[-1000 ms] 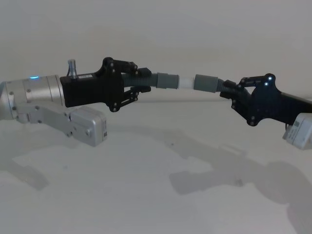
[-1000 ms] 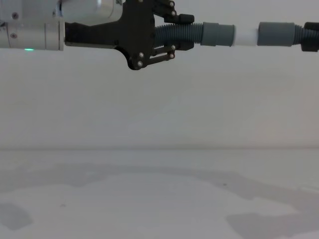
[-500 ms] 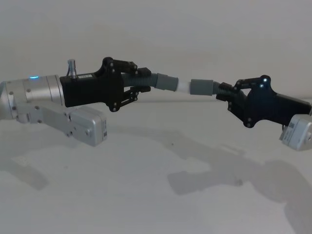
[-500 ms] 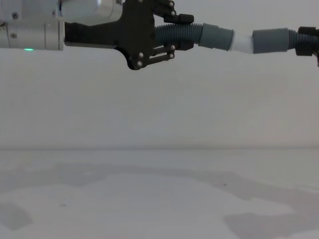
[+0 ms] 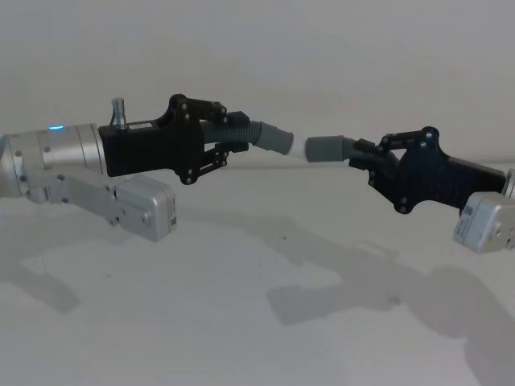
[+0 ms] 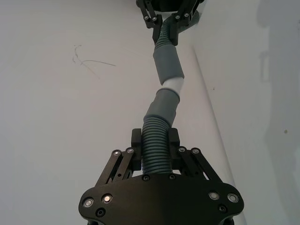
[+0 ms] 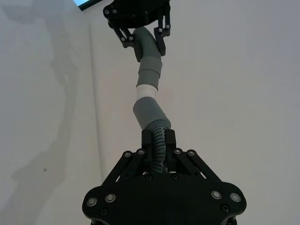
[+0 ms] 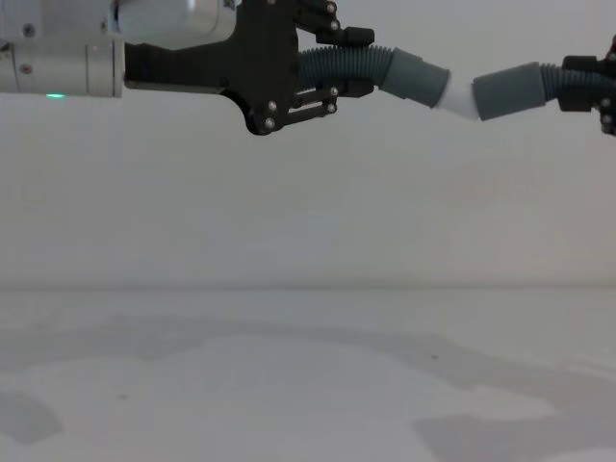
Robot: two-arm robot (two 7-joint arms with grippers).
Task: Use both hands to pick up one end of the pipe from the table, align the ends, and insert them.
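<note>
Dark-grey ribbed plastic makes up both pipe pieces, which are held up in the air above the plain white table (image 5: 241, 322). The left gripper (image 5: 229, 138) comes in from the left, its black fingers (image 6: 137, 143) clenched around the ribbed middle of the left pipe piece (image 5: 256, 134). The right gripper (image 5: 368, 155) comes in from the right, its fingers clamped the same way on the ribbed part of the right pipe piece (image 5: 330, 149).

The two pieces meet between the grippers. The left piece ends in a smooth grey cuff (image 8: 416, 77) with a narrower white tip (image 8: 456, 98), and only a short stretch of that white tip shows before it enters the open grey socket (image 8: 502, 89) of the right piece. In the chest view the two cuffs slope down toward the joint, forming a shallow V rather than a straight line.

The pieces look light, and the ribbed sections appear flexible, bending near the fingers, so the cuffs can droop or swing off axis under push. The smooth cuffs seem stiffer and probably slicker. Holding on the ribs gives the fingers good bite; a hold closer to the cuffs would likely steer the ends more firmly. Insertion looks partly done, with straightening still needed.
</note>
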